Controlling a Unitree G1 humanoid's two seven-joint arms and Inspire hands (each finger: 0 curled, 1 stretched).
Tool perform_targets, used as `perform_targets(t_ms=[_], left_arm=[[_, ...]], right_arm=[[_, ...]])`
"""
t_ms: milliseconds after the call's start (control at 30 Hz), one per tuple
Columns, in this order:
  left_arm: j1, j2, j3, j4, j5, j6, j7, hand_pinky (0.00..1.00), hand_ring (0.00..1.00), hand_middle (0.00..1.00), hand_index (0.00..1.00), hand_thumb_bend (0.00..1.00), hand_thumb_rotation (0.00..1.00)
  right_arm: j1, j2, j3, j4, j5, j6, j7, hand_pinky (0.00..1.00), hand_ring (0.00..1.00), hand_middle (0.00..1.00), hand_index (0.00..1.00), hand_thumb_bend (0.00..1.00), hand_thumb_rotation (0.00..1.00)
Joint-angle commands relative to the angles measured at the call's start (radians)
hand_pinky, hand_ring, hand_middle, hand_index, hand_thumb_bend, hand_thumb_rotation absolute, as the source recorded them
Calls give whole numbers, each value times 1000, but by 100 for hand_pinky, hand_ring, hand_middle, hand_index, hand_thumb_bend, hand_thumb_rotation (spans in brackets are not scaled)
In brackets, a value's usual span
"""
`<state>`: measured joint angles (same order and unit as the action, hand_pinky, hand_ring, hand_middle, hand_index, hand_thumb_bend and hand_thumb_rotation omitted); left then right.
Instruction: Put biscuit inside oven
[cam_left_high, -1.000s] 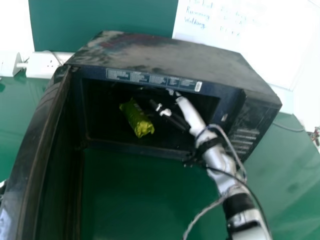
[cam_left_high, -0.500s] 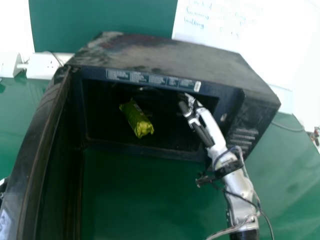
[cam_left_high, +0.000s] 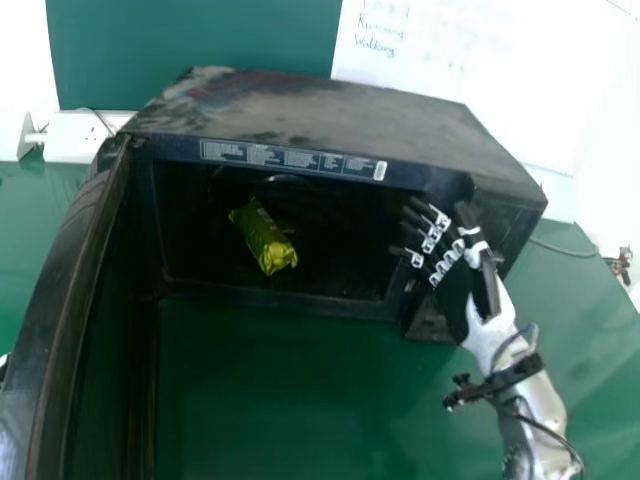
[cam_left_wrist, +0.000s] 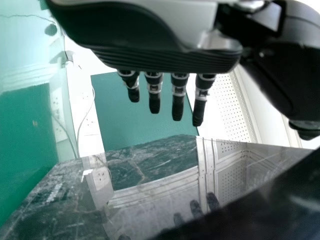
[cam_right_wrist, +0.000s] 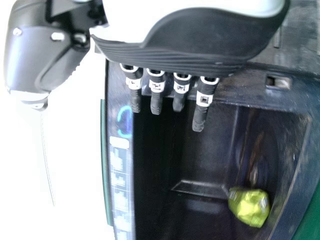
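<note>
"What has changed?"

"The right hand (cam_left_high: 456, 302) has drawn back out of the oven (cam_left_high: 330, 112) to the right side of its mouth, fingers straight, spread and holding nothing."

"And the biscuit packet (cam_left_high: 262, 238)?"

"It lies inside, as it did a second ago, so the placing looks done."

"The left hand (cam_left_wrist: 150, 40)?"

"Its fingers are straight too, slightly apart. The door (cam_left_high: 75, 290) stands open; the task doesn't ask for it shut."

I see a black-and-white right hand (cam_left_high: 456, 296), its dark fingers (cam_left_high: 415, 230) ringed with pale bands (cam_left_high: 442, 221); behind it, a silvery forearm (cam_left_high: 541, 402) wears a black strap (cam_left_high: 515, 372) and dark cable (cam_left_high: 548, 430).
</note>
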<state>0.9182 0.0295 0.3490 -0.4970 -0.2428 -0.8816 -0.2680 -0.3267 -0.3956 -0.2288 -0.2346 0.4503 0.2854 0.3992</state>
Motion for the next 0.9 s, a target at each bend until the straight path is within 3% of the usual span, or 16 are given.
perform_targets(t_ms=[0, 500, 667, 867], left_arm=[[2, 1, 10, -2, 10, 3, 7, 90, 88, 90, 85, 93, 97], [-18, 12, 21, -1, -2, 19, 11, 92, 86, 87, 83, 93, 95], [-16, 40, 26, -5, -19, 31, -2, 100, 89, 89, 85, 92, 97], [-10, 90, 22, 4, -69, 30, -37, 94, 86, 87, 84, 95, 100]], right_arm=[[29, -16, -25, -45, 44, 48, 6, 82, 97, 97, 95, 85, 70], [171, -74, -184, -167, 266, 208, 49, 80, 96, 96, 94, 81, 72], [206, -106, -252, -166, 361, 280, 44, 78, 98, 98, 96, 77, 75], [239, -184, -307, -177, 369, 327, 38, 83, 100, 100, 100, 78, 81]])
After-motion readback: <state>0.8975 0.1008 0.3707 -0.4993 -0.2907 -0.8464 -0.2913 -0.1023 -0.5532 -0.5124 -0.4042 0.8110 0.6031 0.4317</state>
